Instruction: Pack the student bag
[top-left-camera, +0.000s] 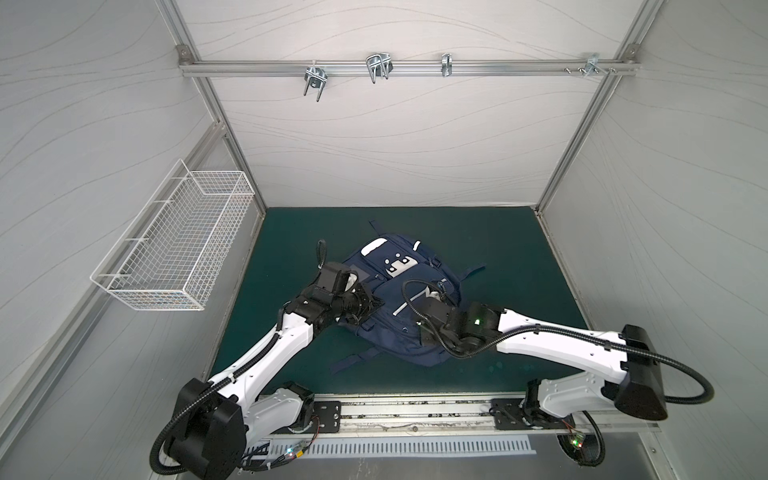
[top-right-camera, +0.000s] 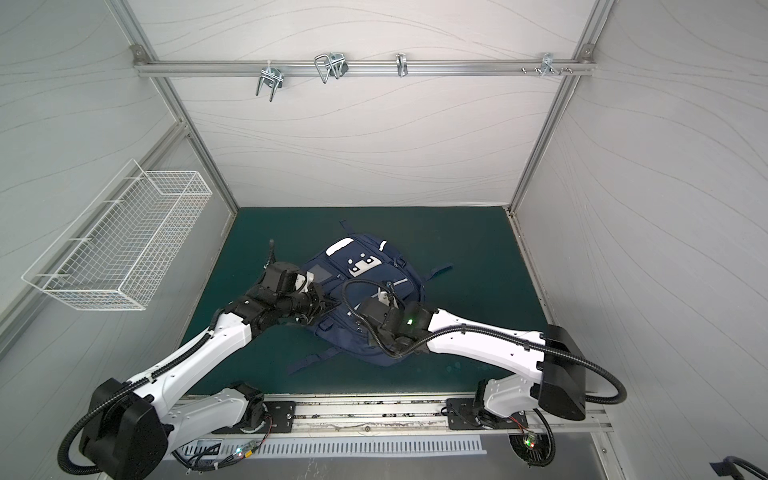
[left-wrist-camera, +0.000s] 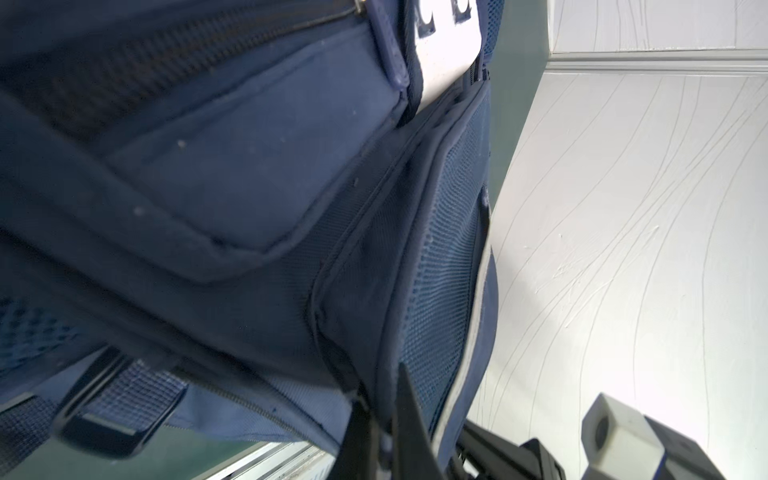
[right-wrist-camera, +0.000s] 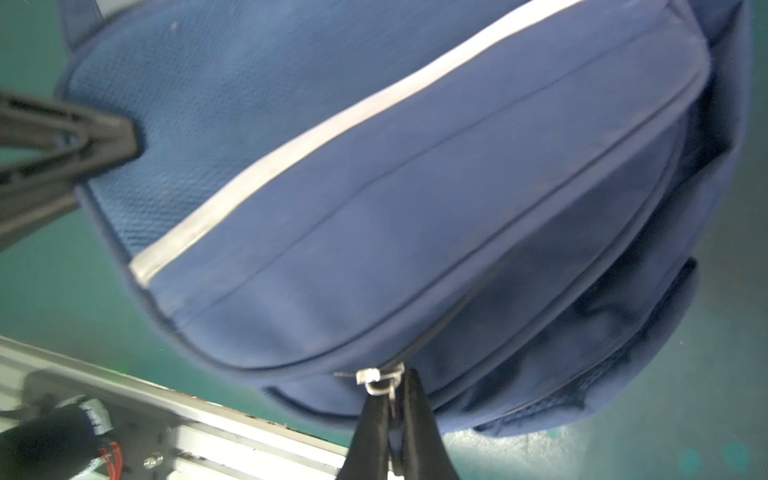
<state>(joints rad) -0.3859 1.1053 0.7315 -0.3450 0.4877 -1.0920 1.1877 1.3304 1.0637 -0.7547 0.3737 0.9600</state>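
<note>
Roughly at the middle of the green mat (top-left-camera: 519, 270) lies the student bag (top-left-camera: 388, 332), flat with its front pockets facing up. In both top views its white patch (top-right-camera: 361, 266) is turned toward the far wall, and loose straps trail off at the near left and at the right. The left gripper (top-left-camera: 378, 303) reaches in from the bag's left flank. In the left wrist view its two dark fingers (left-wrist-camera: 415, 436) are clenched on a fold of navy fabric at the rim of the mesh side pocket (left-wrist-camera: 444, 270), so the cloth sits pinched between the tips while the rest of the bag spreads away beyond them. The right wrist view shows the same tips (right-wrist-camera: 126, 137) meeting on the edge of that mesh panel. The right gripper (right-wrist-camera: 392, 392) comes over the bag from the right. Its fingers (right-wrist-camera: 415, 419) are pressed together around the silver zipper pull (right-wrist-camera: 376, 377), which sits right at their tips on the curved zip line of a front pocket, below the pale reflective stripe (right-wrist-camera: 291, 153). Seen from above, those fingertips are hidden under the arm's own wrist, which hangs over the bag's middle. Both pairs of tips touch the bag, well apart from each other.
</note>
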